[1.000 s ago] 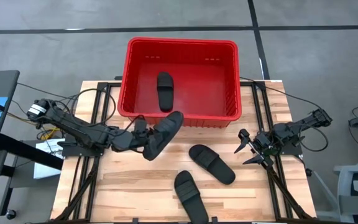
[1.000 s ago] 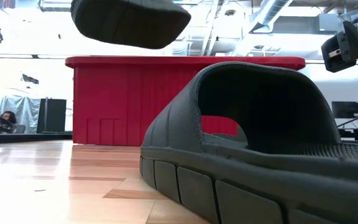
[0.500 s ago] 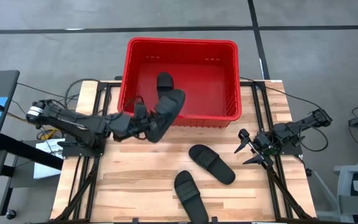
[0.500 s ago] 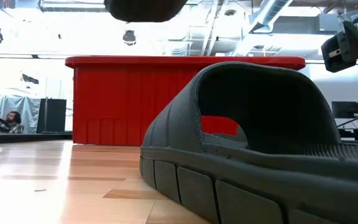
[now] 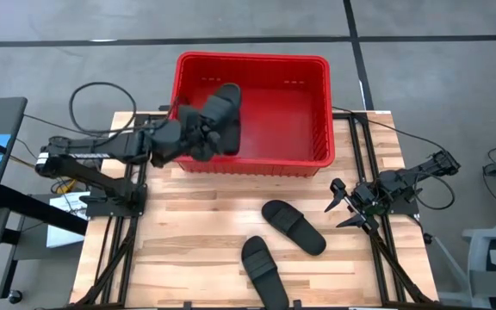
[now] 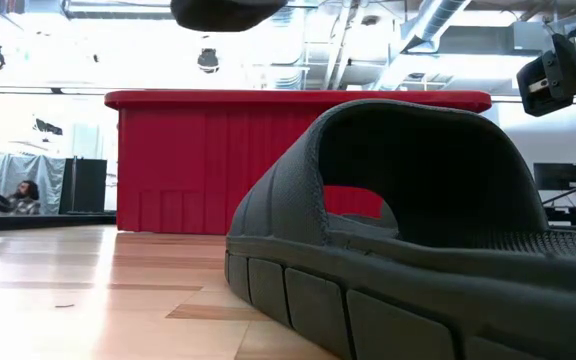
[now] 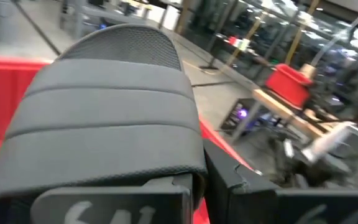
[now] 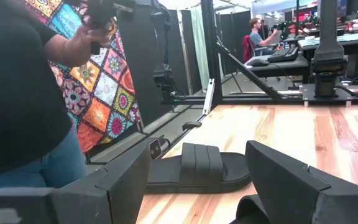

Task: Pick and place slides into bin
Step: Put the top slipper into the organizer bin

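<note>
High view: the left gripper [image 5: 198, 131] is clamped on one of the slides [image 5: 217, 116], holding it over the red bin [image 5: 321, 112]. Two more slides [image 5: 294, 226] lie on the wooden table [image 5: 188, 241]. Off at the table's right edge, the right gripper [image 5: 344, 207] waits with jaws spread.

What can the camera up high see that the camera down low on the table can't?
Only the high view shows the left gripper, shut on a slide over the bin, the inside of the bin, the open right gripper waiting at the table's right edge, and a second slide on the table.

Only the low view shows the room behind, with a person far off.

Both show the red bin, the held slide, and the other slide on the table.
</note>
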